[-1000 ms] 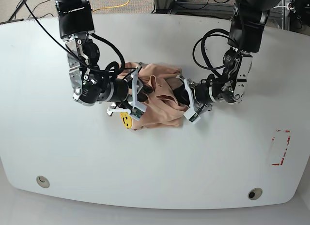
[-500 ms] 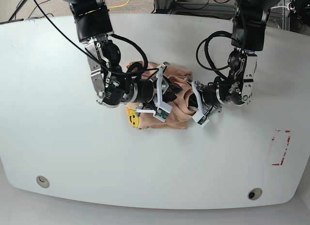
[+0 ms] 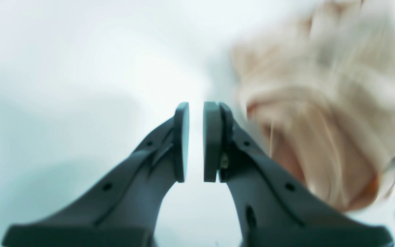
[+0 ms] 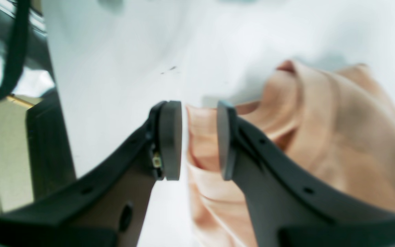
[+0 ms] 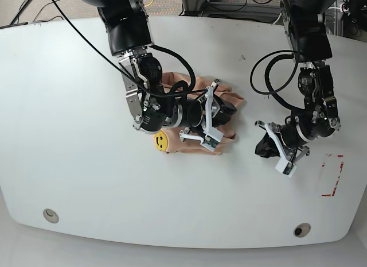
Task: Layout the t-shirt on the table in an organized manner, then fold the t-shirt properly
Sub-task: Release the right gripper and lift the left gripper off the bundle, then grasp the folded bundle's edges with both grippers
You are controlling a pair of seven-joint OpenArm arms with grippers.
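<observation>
- T-shirt (image 3: 324,113) first, from my left wrist camera: it's a blurred peach heap up and to the right of my left gripper (image 3: 196,140). The pads sit nearly together with just a thin sliver of white table (image 3: 63,68) showing between them, and no cloth in there. I'm gripping nothing on this side, and the fingers are off the fabric.
- Over to my right wrist camera: my right gripper (image 4: 194,140) is parted, and a folded edge of the t-shirt (image 4: 321,137) runs right up into the gap between the pads. The cloth fills most of that gap, but I can't tell whether either pad is actually pressing it. The rest of the shirt bunches off to the right in soft ridges. White table (image 4: 115,68) lies beyond, with a few dark specks on it.
- Now the base view: the t-shirt (image 5: 225,101) is a crumpled bundle near the middle of the table (image 5: 69,163), and my right gripper (image 5: 207,121) is over its right half. A yellow smiley sticker (image 5: 160,141) peeks out at the bundle's lower left edge.
- Same view: my left gripper (image 5: 265,148) hangs over bare table well clear of the shirt, over toward the red tape mark (image 5: 332,175) near the table's edge.
</observation>
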